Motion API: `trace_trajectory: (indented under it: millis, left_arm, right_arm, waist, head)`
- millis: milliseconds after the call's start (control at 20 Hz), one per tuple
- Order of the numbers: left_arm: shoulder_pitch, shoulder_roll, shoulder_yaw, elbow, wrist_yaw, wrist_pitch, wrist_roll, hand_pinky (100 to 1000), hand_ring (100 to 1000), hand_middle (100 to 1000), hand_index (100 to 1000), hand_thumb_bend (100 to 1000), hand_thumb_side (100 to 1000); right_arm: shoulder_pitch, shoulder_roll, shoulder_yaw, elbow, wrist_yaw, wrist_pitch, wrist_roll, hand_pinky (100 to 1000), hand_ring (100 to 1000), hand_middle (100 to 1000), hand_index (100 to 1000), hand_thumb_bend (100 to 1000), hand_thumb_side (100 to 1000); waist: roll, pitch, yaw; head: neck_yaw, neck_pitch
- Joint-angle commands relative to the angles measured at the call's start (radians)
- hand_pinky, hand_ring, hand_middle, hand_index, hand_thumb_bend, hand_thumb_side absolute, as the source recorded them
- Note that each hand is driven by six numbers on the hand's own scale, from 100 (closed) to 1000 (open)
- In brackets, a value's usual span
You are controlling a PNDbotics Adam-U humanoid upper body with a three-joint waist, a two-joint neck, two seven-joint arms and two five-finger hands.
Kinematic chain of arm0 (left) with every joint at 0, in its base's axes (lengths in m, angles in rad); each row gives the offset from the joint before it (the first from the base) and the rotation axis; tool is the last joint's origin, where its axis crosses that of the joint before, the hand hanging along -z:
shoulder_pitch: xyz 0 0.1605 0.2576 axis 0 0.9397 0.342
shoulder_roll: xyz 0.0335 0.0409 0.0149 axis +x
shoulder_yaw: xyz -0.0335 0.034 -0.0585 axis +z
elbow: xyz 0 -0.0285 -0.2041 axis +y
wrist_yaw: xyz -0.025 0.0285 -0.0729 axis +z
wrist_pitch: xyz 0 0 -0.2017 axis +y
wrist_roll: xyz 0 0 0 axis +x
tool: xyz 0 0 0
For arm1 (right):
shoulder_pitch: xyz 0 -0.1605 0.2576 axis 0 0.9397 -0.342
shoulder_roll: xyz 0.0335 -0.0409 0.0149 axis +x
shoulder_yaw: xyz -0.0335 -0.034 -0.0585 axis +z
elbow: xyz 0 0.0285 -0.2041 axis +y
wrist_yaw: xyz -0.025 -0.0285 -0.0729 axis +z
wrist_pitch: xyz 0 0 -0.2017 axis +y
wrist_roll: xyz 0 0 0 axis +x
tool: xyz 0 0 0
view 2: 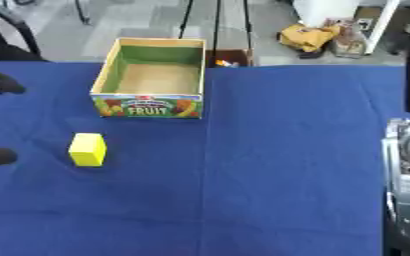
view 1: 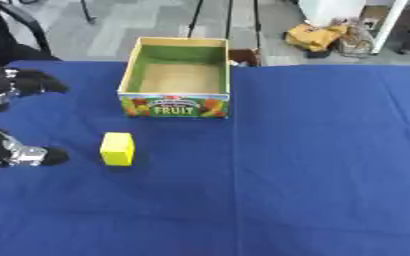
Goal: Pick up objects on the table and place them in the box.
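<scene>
The left hand (view 1: 16, 152) shows at the left edge of the bench (view 1: 313, 165), its dark fingers (view 1: 53, 156) reaching toward the yellow block (view 1: 117, 148) with open cloth between them and it. They hold nothing and look spread apart, one dark tip up at the far left and another low beside the block, though the edge of the view cuts off much of the hand.

The block stands on the blue cloth, left of centre and just near of the box (view 1: 175, 106), which is open at the top and looks empty inside, with a fruit label on its near wall.

To do this step well, I judge the hand should slide right until its fingers bracket the block's two sides, close on them squarely, then lift high enough to clear the near wall before moving out over the cardboard floor and letting go.

Nothing lies between block and box. The right hand shows only in part, pointing up at the right edge of the right eye view. Clutter on the floor beyond the bench is well apart.
</scene>
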Motion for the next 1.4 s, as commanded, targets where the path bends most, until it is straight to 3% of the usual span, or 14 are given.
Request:
trace_trajectory:
  millis: [50,250,550,1000,1400]
  left_arm:
    - [-0.036,0.041,-0.024,-0.013,0.02,0.012,-0.055,757,857,892,1000,667,838]
    - [-0.089,0.031,-0.064,0.02,0.046,0.033,-0.102,747,848,882,1000,689,768]
    - [-0.186,-0.008,-0.12,0.117,0.045,0.024,-0.126,738,842,876,1000,636,691]
    - [-0.326,-0.112,-0.201,0.343,0.017,0.013,-0.127,718,823,835,1000,610,676]
    - [-0.408,-0.201,-0.251,0.532,-0.064,-0.031,-0.127,709,818,859,1000,631,651]
  right_arm:
    - [-0.011,-0.013,0.003,-0.015,-0.009,-0.002,0.006,762,850,649,855,100,982]
    - [-0.014,-0.011,0.006,-0.015,-0.012,-0.003,0.01,762,850,648,855,100,981]
    - [-0.015,-0.007,0.011,-0.015,-0.017,-0.006,0.017,761,850,645,855,100,980]
    - [-0.016,-0.005,0.013,-0.015,-0.024,-0.007,0.023,760,850,640,854,100,972]
    - [-0.019,-0.004,0.013,-0.015,-0.029,-0.007,0.023,759,850,637,854,100,966]
  waist:
    - [0.006,-0.014,-0.003]
    - [0.006,-0.012,-0.009]
    - [0.007,-0.008,-0.018]
    - [0.011,0.001,-0.035]
    - [0.011,0.013,-0.041]
  head:
    - [0.009,-0.015]
    - [0.017,-0.018]
    - [0.03,-0.023]
    - [0.046,-0.036]
    - [0.055,-0.049]
